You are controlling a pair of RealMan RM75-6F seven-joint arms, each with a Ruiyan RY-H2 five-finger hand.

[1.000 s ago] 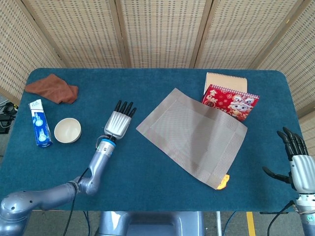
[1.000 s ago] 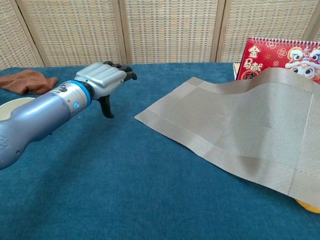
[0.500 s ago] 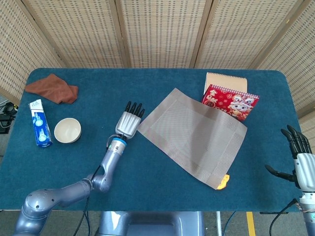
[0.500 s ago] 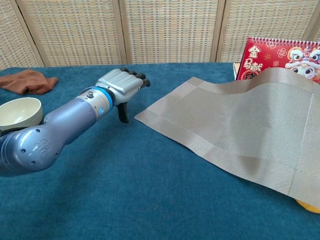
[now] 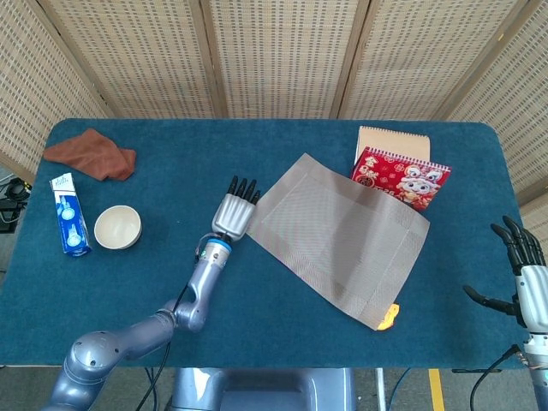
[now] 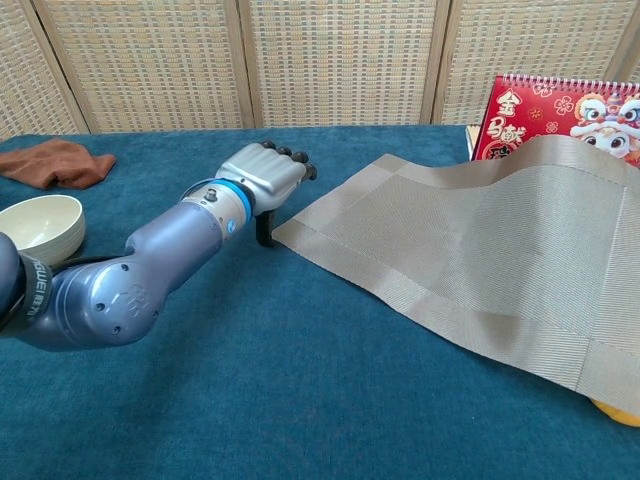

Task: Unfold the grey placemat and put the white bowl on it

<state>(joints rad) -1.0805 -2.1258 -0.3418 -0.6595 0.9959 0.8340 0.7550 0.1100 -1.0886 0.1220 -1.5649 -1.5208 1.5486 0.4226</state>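
Note:
The grey placemat point(image 5: 338, 227) lies spread flat in the middle of the blue table, turned at an angle. Its far right part is draped up over a red calendar point(image 5: 400, 175). My left hand point(image 5: 236, 212) lies at the mat's left corner with its fingers stretched out. In the chest view this left hand point(image 6: 268, 175) has its thumb down beside the placemat point(image 6: 480, 260) edge and holds nothing. The white bowl point(image 5: 117, 227) stands upright at the left, well away from the mat, and the bowl point(image 6: 38, 222) also shows at the chest view's left edge. My right hand point(image 5: 524, 282) hangs off the table's right front corner, fingers apart and empty.
A brown cloth point(image 5: 92, 154) lies at the far left. A blue-and-white box point(image 5: 68, 214) sits left of the bowl. A tan notebook point(image 5: 392, 141) lies behind the calendar point(image 6: 565, 110). A small orange object point(image 5: 388, 318) peeks out under the mat's near corner.
My left arm has reached to the right across the table, bringing the hand from near the bowl up to the placemat's left corner. The right hand has barely shifted.

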